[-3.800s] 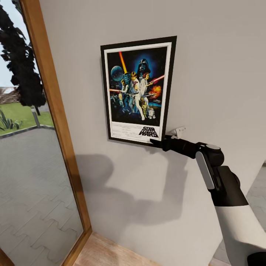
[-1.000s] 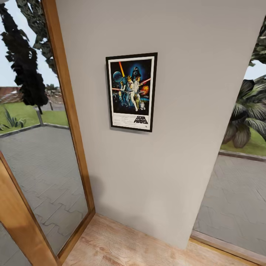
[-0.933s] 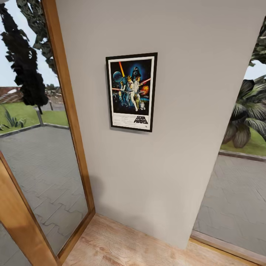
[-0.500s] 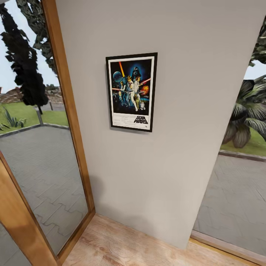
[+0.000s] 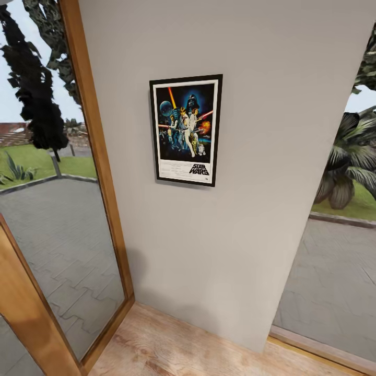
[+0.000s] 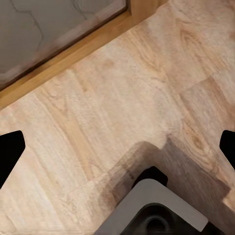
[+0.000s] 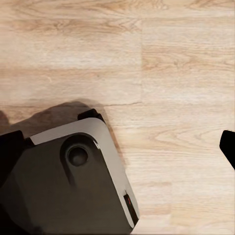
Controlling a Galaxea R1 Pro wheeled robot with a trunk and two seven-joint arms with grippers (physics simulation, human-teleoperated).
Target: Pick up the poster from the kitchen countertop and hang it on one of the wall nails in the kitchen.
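The poster point(image 5: 186, 130) hangs upright and flat against the grey wall point(image 5: 271, 156), between the wooden window frame point(image 5: 96, 156) and the opening at the other side. Judged from this, the hanging step is complete; the next move calls only for a check that the frame sits level and stays seated.

Both arms point down at the wooden floor point(image 6: 112, 98), well apart from the poster. The left gripper point(image 6: 117, 147) is spread wide, its dark fingertips point(image 6: 10, 152) at opposite edges, holding nothing. The right gripper point(image 7: 117, 142) also appears wide and empty above the robot base point(image 7: 68, 181).
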